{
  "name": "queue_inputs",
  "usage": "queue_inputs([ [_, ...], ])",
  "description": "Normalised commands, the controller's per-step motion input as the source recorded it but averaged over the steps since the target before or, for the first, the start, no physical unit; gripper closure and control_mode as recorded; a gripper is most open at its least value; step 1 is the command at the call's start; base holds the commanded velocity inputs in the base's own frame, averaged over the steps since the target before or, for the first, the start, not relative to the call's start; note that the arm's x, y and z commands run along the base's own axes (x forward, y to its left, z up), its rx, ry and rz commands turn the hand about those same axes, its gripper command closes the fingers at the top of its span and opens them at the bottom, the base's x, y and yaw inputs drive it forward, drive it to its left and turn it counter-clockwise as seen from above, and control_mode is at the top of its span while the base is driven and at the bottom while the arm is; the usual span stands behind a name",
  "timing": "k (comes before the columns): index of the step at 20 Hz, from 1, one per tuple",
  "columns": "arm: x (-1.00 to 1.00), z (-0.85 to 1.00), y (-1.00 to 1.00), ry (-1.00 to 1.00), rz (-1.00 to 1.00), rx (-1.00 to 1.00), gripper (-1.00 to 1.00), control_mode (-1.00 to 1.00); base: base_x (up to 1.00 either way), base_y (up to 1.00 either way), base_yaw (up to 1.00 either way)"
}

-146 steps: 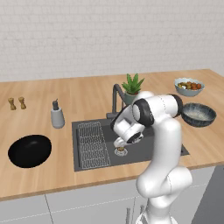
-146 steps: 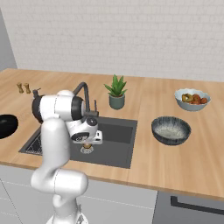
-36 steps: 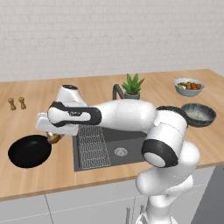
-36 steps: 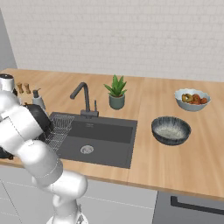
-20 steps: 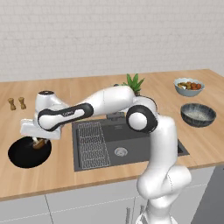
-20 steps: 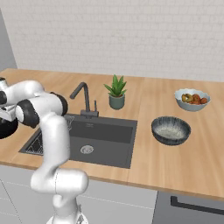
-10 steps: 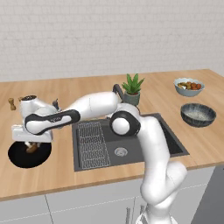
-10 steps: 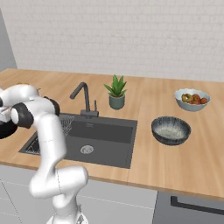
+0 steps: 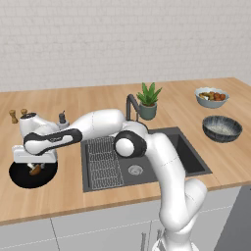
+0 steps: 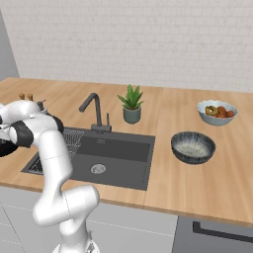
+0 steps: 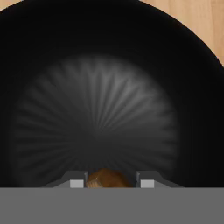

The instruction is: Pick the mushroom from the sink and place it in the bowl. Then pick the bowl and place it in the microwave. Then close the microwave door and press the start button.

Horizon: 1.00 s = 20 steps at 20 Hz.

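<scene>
Here we had the jaws open and the mushroom (image 11: pixel 105 178) let go, its tan cap between the two finger tips and dropping into the bowl (image 9: pixel 19 177). In the left base view the bowl sat at nine o'clock on the counter (image 9: pixel 88 206), well left of the sink (image 9: pixel 191 157), with the gripper (image 9: pixel 34 169) reaching down into it and a brown speck showing between the fingers.

We judged the mushroom light, small and a little soft, so a gentle pinch across the cap seemed enough; squeezing harder would likely bruise it or squirt it out sideways. The glossy bowl looked stiff but slippery, and we judged its rim, at the edge nearest the arm, the sensible place to take hold later.

The left base view gave us the whole layout: shakers (image 9: pixel 17 115) at ten o'clock, the wire rack (image 9: pixel 104 162) in the basin, the speckled bowl (image 9: pixel 222 128) at three o'clock. The hand view showed the open jaws and the bowl's dark ribbed floor beneath. In the right base view the arm covered most of the bowl, though the faucet (image 10: pixel 94 111) and plant (image 10: pixel 131 105) stood plainly there.
</scene>
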Motion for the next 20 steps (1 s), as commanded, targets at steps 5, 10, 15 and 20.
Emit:
queue_inputs([
  [5,0.27,-0.35,0.0,0.0,0.0,0.0,1.0,-1.0,0.0,0.0,0.0],
  [10,0.35,-0.32,0.0,0.0,0.0,0.0,-1.0,-1.0,0.0,0.0,0.0],
  [15,0.18,-0.11,0.0,0.0,0.0,0.0,-1.0,-1.0,0.0,0.0,0.0],
  [20,0.0,-0.03,-0.01,0.0,0.0,0.0,-1.0,-1.0,0.0,0.0,0.0],
])
